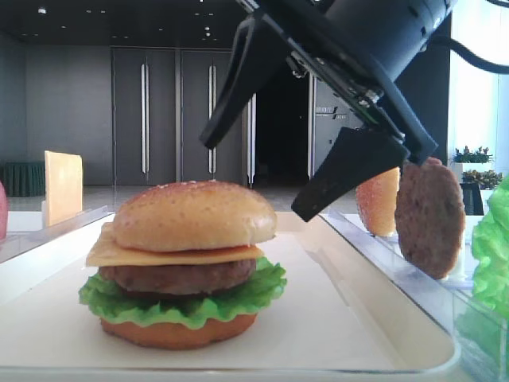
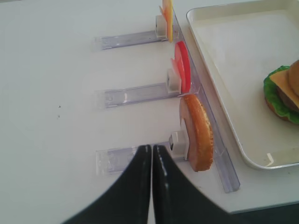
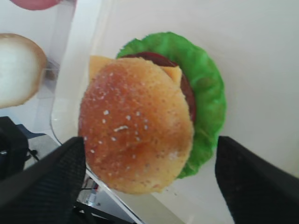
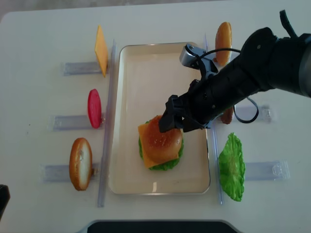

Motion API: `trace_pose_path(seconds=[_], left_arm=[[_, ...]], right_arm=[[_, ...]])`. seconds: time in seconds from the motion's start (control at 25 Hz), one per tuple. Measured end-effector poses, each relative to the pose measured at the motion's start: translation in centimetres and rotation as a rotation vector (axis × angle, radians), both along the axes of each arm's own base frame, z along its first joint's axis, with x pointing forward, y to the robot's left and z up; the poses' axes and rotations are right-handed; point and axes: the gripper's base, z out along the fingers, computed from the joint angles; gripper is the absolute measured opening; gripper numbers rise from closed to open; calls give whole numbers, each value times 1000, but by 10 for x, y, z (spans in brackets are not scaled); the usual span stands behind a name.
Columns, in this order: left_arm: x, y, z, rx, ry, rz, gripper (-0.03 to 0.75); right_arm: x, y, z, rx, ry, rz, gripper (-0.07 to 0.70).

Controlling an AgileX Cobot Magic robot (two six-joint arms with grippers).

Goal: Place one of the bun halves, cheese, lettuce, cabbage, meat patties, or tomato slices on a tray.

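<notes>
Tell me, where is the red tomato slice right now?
In the overhead view the tomato slice stands on edge in a clear rack left of the tray, between the cheese behind it and a bun half in front.

Open right gripper (image 1: 282, 179) above bun top (image 1: 194, 215)

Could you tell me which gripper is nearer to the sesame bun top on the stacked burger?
The right gripper: it hangs open just above the bun top, jaws either side. The left gripper is shut, off the tray, beside the racked bun.

Sesame bun half (image 1: 194, 215) atop cheese (image 1: 119, 253), on tray (image 1: 358, 334)
</notes>
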Motion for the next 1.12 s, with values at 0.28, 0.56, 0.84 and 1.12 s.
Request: trace_pose_path(seconds=[0.28, 0.56, 0.84, 1.12], left_arm=[[0, 0, 0, 0, 0, 0, -1], [0, 0, 0, 0, 0, 0, -1], [0, 0, 0, 0, 0, 0, -1], [0, 0, 0, 0, 0, 0, -1]], right_arm=[[10, -8, 19, -212, -3, 70, 542], [32, -14, 66, -402, -95, 66, 542], [56, -25, 132, -549, -298, -32, 542], [70, -36, 177, -532, -437, -157, 542]])
